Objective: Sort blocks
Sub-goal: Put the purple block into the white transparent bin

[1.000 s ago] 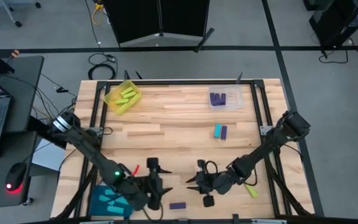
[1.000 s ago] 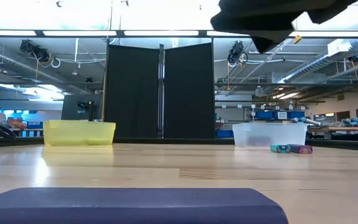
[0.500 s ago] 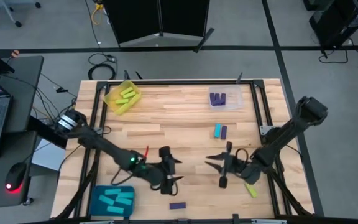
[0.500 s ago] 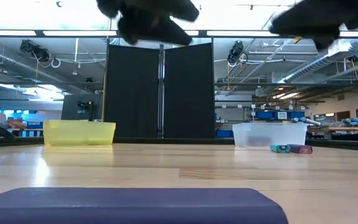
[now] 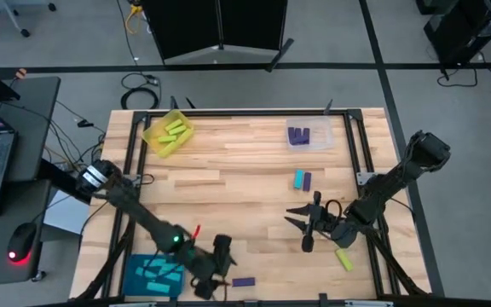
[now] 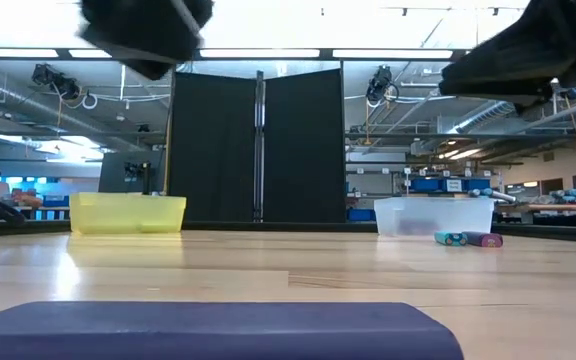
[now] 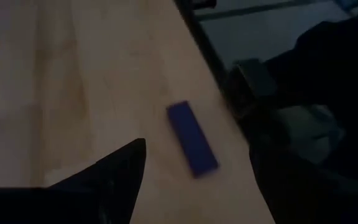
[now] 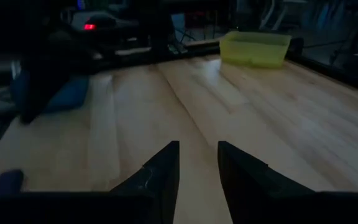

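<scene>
A dark purple block lies flat near the table's front edge; it fills the foreground of the low view. My left gripper hovers open just left of it, tipped down, and its wrist view shows the block ahead of the spread fingers. My right gripper hangs open over bare wood at the right, with nothing between its fingers. A yellow-green block lies near it. A cyan block and a purple block lie side by side farther back.
A yellow tray with yellow-green blocks stands at the far left, and a clear tray with purple blocks at the far right. A teal tray with cyan blocks sits at the near left corner. Black rails frame the table.
My left gripper first swung toward the far edge, then came back toward the near edge, sinking and tipping down toward the purple block. My right gripper has drawn away toward the table's right and a little farther back, turning as it went. No block has moved.
</scene>
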Robot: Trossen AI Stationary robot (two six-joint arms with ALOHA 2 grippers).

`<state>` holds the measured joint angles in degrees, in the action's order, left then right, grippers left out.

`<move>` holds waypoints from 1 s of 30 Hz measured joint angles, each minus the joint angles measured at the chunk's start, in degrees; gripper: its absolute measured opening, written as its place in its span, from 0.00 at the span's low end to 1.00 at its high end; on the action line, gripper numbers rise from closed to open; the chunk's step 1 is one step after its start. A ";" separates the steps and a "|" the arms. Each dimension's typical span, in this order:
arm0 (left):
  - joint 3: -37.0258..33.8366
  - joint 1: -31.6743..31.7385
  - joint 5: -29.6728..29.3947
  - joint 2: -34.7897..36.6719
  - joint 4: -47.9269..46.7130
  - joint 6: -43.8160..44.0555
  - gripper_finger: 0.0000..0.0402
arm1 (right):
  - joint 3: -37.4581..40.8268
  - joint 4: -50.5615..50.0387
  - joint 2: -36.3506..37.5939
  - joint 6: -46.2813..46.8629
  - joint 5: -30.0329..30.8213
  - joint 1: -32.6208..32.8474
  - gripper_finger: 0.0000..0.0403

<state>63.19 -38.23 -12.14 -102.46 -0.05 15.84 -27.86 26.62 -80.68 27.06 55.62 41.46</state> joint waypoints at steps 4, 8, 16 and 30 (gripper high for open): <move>-0.05 -2.59 -3.90 -2.10 0.11 3.60 0.74 | 0.00 1.35 0.00 -2.16 -0.14 -1.74 0.31; -0.05 -3.02 -7.56 -3.07 0.63 5.81 0.74 | 0.00 0.40 0.00 -1.93 1.63 -3.30 0.33; -0.03 -2.57 -13.90 -3.14 0.50 5.68 0.74 | 0.00 -14.49 0.28 19.34 -1.28 -9.80 0.41; -0.03 0.32 -17.83 -3.14 3.44 4.11 0.74 | -8.62 -39.30 0.33 25.74 -16.14 -23.43 0.53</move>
<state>63.16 -37.91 -29.97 -105.60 3.39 19.94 -36.48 -12.69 -80.36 52.80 39.49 18.03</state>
